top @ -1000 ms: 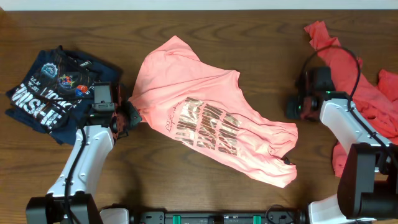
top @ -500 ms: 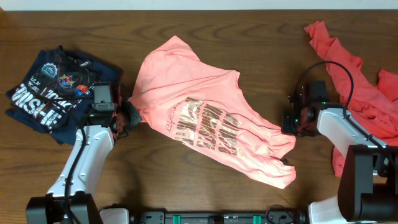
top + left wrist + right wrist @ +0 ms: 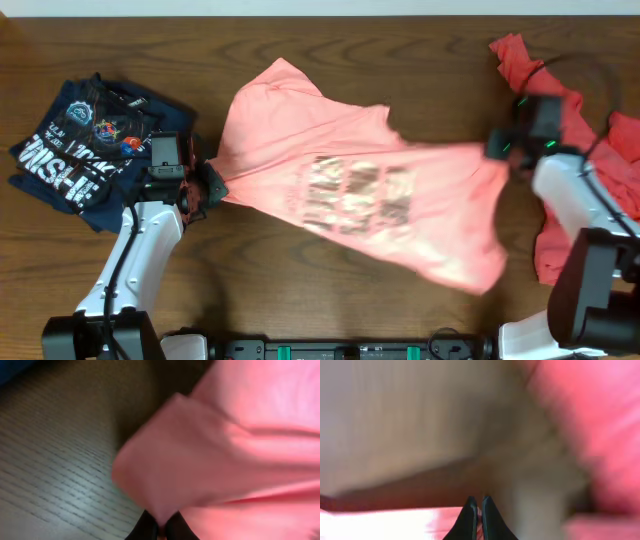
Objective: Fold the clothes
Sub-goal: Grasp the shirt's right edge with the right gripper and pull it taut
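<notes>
The light salmon-pink T-shirt [image 3: 350, 190] with bronze lettering lies stretched across the middle of the table, blurred by motion. My left gripper [image 3: 208, 187] is shut on its left edge, and in the left wrist view the black fingertips [image 3: 150, 527] pinch a fold of the pink cloth [image 3: 225, 460]. My right gripper [image 3: 497, 150] is shut on the shirt's right edge; the right wrist view shows a sliver of pink fabric [image 3: 395, 525] between the closed fingers of this gripper [image 3: 479, 505]. Darker coral-red clothes [image 3: 570, 110] are heaped at the right edge.
A pile of navy printed shirts [image 3: 80, 150] sits at the far left, just beyond my left arm. The right arm reaches over the coral-red heap [image 3: 600, 420]. Bare wooden table [image 3: 420, 60] shows behind the pink shirt.
My right gripper shut on the pink shirt's right edge, then pulled it up and to the right, spreading the shirt. The left gripper has stayed put.
</notes>
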Controlling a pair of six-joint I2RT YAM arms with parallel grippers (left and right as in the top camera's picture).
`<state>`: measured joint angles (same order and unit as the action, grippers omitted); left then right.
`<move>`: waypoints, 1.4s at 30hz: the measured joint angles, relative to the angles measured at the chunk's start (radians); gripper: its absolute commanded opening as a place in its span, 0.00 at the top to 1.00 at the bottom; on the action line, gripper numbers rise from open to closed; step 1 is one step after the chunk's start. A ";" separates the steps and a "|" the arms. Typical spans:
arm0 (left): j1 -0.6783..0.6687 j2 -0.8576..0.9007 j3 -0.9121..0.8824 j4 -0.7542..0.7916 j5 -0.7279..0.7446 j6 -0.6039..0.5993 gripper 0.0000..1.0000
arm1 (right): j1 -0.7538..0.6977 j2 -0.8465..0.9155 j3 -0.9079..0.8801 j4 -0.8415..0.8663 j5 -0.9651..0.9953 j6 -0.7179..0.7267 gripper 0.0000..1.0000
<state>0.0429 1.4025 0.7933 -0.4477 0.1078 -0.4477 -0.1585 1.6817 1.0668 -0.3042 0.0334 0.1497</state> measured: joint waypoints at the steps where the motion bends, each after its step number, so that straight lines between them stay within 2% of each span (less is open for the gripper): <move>1: -0.001 0.000 0.000 0.009 0.011 0.000 0.94 | -0.020 0.000 0.042 0.018 0.005 0.000 0.97; 2: -0.002 0.000 0.000 0.022 0.022 0.000 0.94 | -0.034 0.000 0.073 0.031 0.009 -0.001 0.87; 3: -0.003 0.000 0.000 0.039 0.033 0.000 0.94 | -0.043 0.000 0.093 0.040 0.013 0.003 0.70; 4: -0.004 0.000 0.000 0.055 0.042 0.000 0.94 | -0.048 0.000 0.110 0.045 0.018 0.005 0.45; 5: -0.005 0.000 0.000 0.068 0.047 0.000 0.94 | -0.052 0.000 0.122 0.044 0.021 0.000 0.30; 7: -0.005 0.000 0.000 0.082 0.051 0.000 0.94 | -0.055 0.000 0.135 0.005 0.020 -0.002 0.13; 9: -0.005 0.000 0.000 0.085 0.054 0.000 0.94 | -0.055 0.000 0.137 -0.087 -0.004 -0.001 0.04; 14: -0.005 0.000 0.000 0.069 0.058 0.000 0.94 | -0.046 0.000 0.134 -0.383 -0.067 -0.008 0.04; 16: -0.005 0.000 0.000 0.059 0.061 0.000 0.94 | -0.029 0.000 0.129 -0.488 -0.079 -0.008 0.09; 19: -0.005 0.000 0.000 0.049 0.063 0.000 0.94 | 0.030 0.000 0.108 -0.600 -0.097 -0.008 0.13; 22: -0.005 0.000 0.000 0.037 0.066 0.000 0.94 | 0.093 0.000 0.052 -0.644 -0.117 -0.003 0.17; 29: -0.005 0.000 0.000 0.004 0.067 0.000 0.94 | 0.151 0.000 -0.124 -0.600 -0.104 0.094 0.14; 35: -0.005 0.000 0.000 -0.006 0.069 0.000 0.94 | 0.151 -0.019 -0.217 -0.421 -0.068 0.175 0.10; 42: -0.005 0.000 0.000 -0.026 0.069 0.000 0.94 | 0.151 -0.035 -0.241 -0.267 -0.037 0.257 0.08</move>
<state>0.0383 1.4025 0.7933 -0.4732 0.1772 -0.4473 -0.0071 1.6466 0.8253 -0.5709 -0.0040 0.4072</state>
